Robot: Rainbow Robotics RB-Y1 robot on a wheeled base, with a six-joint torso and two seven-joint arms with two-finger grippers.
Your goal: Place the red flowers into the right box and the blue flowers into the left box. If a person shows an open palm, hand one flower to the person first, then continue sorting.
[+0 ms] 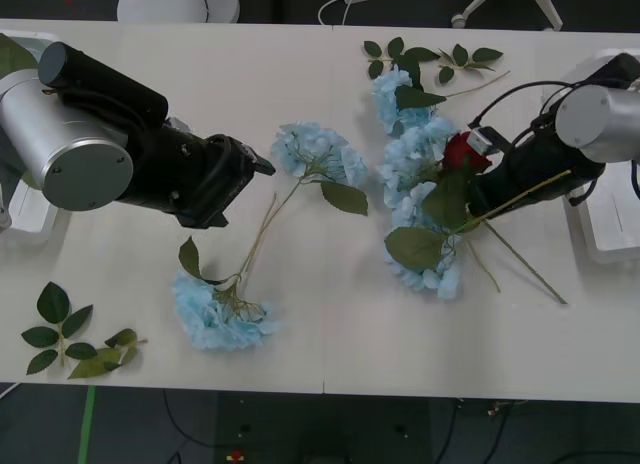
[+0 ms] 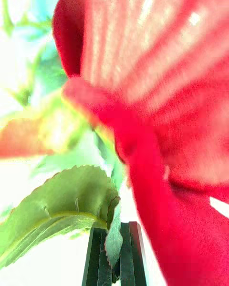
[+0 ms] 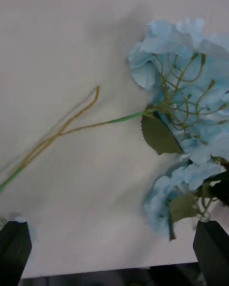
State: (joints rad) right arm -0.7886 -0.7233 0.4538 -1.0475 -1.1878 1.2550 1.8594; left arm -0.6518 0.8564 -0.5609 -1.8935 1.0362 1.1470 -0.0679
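Red rose (image 1: 461,151) was clamped by the right gripper (image 1: 478,174) and best lifted clear of blue hydrangeas (image 1: 418,164); left gripper (image 1: 255,169) was held spread.

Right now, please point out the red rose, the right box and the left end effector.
red rose (image 1: 462,151), front view, on its bloom.
right box (image 1: 612,236), front view, on its white rim.
left end effector (image 1: 262,165), front view, at its tip.

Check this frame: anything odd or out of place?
One thing: the right end effector, shut on the red rose, has a green leaf pinched between its fingers. Blue hydrangeas lie scattered, unsorted.
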